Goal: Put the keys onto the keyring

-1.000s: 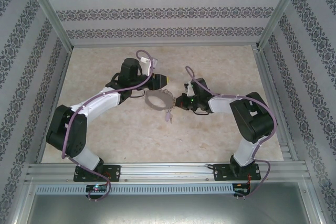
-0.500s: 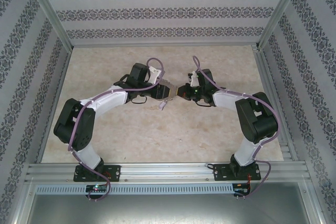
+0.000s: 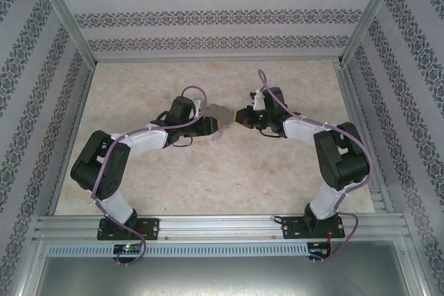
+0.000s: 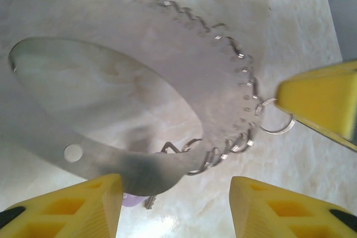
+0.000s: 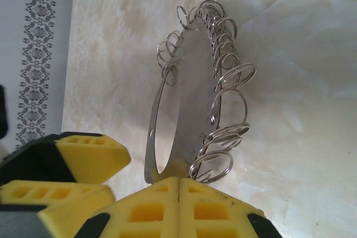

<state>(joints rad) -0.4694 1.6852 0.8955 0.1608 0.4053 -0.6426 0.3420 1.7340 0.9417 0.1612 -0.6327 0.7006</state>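
Over the table's middle, top view, keyring (image 3: pixel 220 110): sits between the two gripper tips; rim detail is too small to make out.
Top view, key (image 3: pixel 217 136): tiny pale piece just below the keyring; how it attaches cannot be told.
Top view, left gripper (image 3: pixel 220 127): at the keyring's near-left edge; finger gap not legible.
Top view, right gripper (image 3: pixel 238 117): at the keyring's right edge.
Left wrist view, keyring (image 4: pixel 167 43): flat grey hoop, cut off by the top and left frame edges; wire loops (image 4: pixel 245 137) fringe its right rim.
Left wrist view, left gripper (image 4: pixel 173 185): fingers apart, nothing clamped; the hoop's lower edge lies just above the left-hand finger (image 4: pixel 67 207).
Left wrist view, unclear item: a small blurred piece under the hoop's lower edge, not identifiable.
Right wrist view, keyring (image 5: pixel 189 93): upright and nearly edge-on, with the loops on its right side.
Right wrist view, right gripper (image 5: pixel 178 181): fingers pressed together, clamped on the keyring's bottom edge, which they hide.
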